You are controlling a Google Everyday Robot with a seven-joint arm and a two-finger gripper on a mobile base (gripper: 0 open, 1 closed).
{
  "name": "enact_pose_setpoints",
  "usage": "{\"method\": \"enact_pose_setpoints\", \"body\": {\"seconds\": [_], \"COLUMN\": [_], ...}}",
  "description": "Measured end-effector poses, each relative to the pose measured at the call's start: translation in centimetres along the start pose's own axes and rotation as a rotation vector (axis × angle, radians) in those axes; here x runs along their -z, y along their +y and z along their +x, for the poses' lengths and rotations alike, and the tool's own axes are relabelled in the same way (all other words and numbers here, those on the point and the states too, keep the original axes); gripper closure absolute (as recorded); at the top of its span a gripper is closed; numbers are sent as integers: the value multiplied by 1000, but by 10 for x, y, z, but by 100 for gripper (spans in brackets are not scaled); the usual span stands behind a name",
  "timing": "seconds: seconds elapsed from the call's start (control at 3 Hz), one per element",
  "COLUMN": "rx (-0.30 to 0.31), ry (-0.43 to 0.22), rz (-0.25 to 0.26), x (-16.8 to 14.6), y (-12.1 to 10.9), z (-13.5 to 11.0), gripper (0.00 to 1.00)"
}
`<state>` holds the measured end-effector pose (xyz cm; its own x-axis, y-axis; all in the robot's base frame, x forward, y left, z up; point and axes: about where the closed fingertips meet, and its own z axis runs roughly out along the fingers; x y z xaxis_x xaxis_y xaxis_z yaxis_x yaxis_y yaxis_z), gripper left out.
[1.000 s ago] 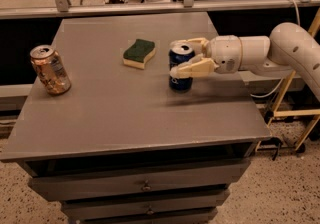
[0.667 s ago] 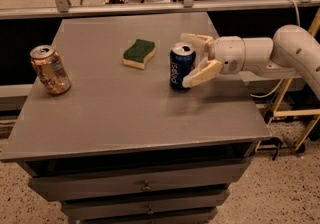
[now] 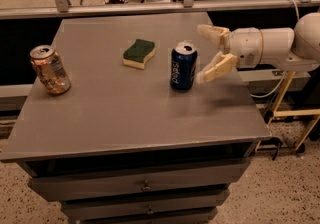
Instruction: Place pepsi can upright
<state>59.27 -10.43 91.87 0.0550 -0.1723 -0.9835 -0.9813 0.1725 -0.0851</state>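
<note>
The pepsi can [image 3: 184,66] stood upright near the middle of the grey surface [image 3: 125,118], just right of a green sponge [image 3: 139,53]. The gripper [image 3: 200,53] was close beside the can on its right side, with the jaws spread wide apart and not clamped on it. An orange-gold can [image 3: 50,69] stood near the left edge.

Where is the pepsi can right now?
In the camera view the pepsi can stands upright on the grey table, right of centre, between the green sponge on its left and the open gripper just to its right.
</note>
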Motion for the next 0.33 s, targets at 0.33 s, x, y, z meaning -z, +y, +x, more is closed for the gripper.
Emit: {"method": "enact_pose_setpoints", "body": {"seconds": [0.33], "rx": [1], "ry": [1], "rz": [0], "x": [0], "y": [0], "z": [0], "gripper": [0]}}
